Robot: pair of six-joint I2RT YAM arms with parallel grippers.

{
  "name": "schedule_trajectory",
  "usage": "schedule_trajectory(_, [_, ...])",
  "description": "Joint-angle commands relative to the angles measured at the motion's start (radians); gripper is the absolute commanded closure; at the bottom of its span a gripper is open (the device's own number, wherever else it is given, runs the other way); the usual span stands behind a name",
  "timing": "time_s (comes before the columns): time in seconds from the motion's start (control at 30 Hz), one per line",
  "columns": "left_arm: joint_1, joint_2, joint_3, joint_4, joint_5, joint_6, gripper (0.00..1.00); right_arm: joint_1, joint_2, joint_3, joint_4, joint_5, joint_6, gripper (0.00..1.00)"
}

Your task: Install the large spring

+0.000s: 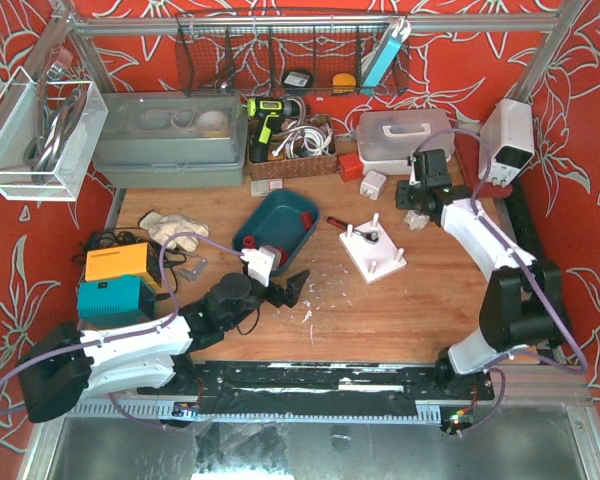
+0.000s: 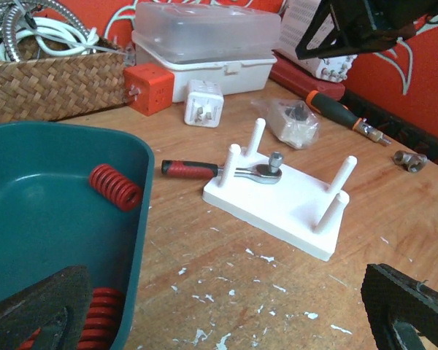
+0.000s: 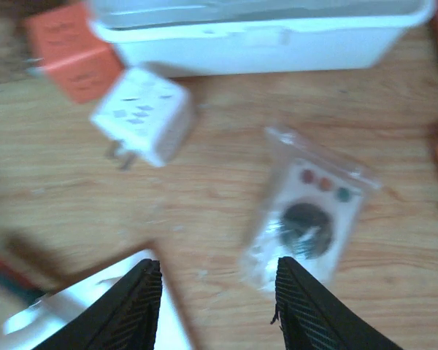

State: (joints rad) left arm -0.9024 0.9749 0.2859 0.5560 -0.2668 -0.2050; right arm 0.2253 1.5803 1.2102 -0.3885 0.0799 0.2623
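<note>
Left tool (image 2: 219,313): spring (image 2: 115,187) ahead-left.

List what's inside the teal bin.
Three red springs lie in the teal bin: one spring by its right-hand wall, two more springs nearer, partly covered by a finger of the left gripper. The bin's near corner behind that finger is hidden.

Springs (image 2: 115,187) lie in the tray (image 2: 44,197), left of the peg base (image 2: 292,210) carrying a ratchet (image 2: 196,169), with an adapter (image 2: 204,103) behind.
</note>
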Motion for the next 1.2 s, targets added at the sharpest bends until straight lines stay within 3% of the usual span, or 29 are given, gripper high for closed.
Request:
schedule_trajectory(0.0, [-0.003, -0.019, -0.005, 0.036, 0.001, 0.011, 0.0, 0.083, -0.079, -0.074, -0.052, -0.143, -0.079, 0.54])
schedule_trajectory(0.23, [-0.003, -0.026, -0.007, 0.03, -0.008, 0.006, 0.0, 0.169, -0.093, -0.147, -0.054, -0.139, -0.098, 0.61])
schedule_trajectory(0.9, [-0.003, -0.052, -0.012, 0.016, -0.013, 0.002, 0.0, 0.206, 0.111, -0.151, 0.041, -0.061, -0.041, 0.62])
schedule_trajectory(1.17, [-0.003, -0.016, -0.005, 0.061, 0.133, 0.022, 0.0, 0.206, 0.144, -0.148, 0.062, -0.04, -0.053, 0.68])
